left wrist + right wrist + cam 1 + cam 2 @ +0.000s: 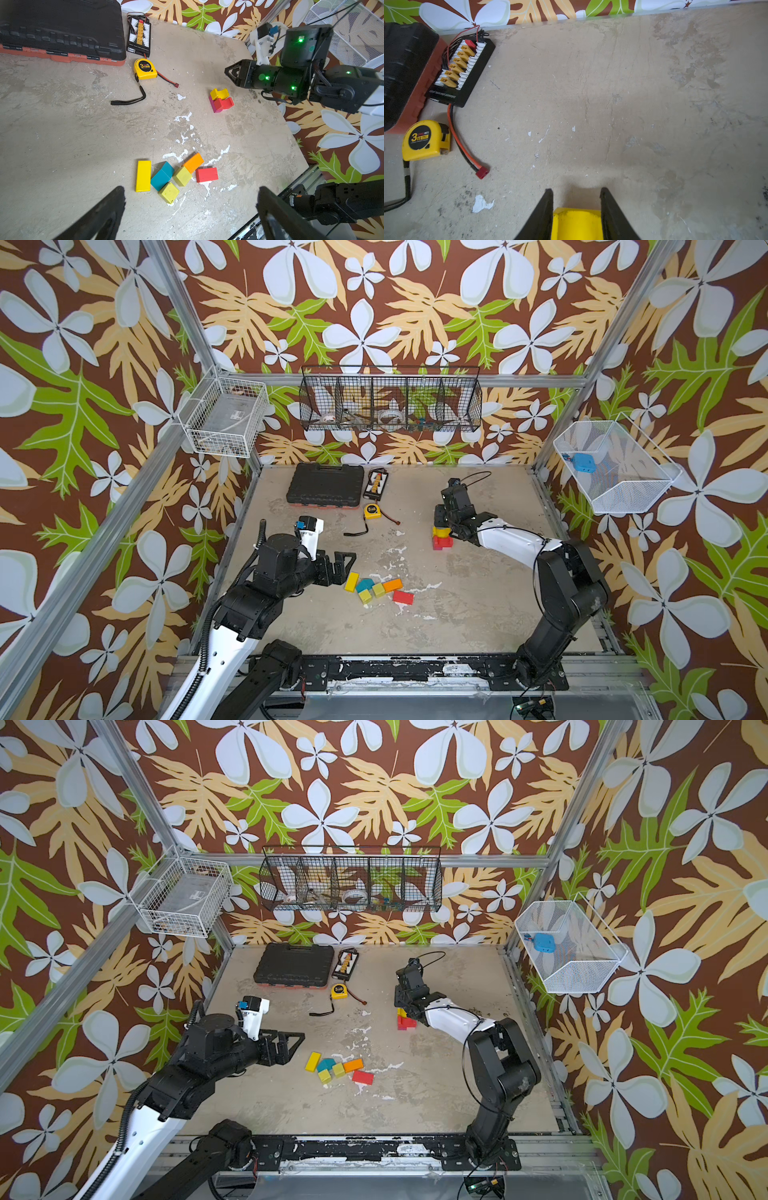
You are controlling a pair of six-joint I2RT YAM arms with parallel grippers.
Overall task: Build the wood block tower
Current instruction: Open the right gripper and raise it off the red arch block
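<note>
Right gripper released, jaws apart just over the tower; its yellow arch has legs up, long axis jaw to jaw; bare surface ahead. Left gripper wide open, loose blocks ahead

The tape measure is glossy yellow plastic. Beside it, the tool case is matt, ribbed black plastic. Around it the tabletop looks rough and matt, flaked white in patches. Near it, the wood blocks carry smooth satin paint.
</note>
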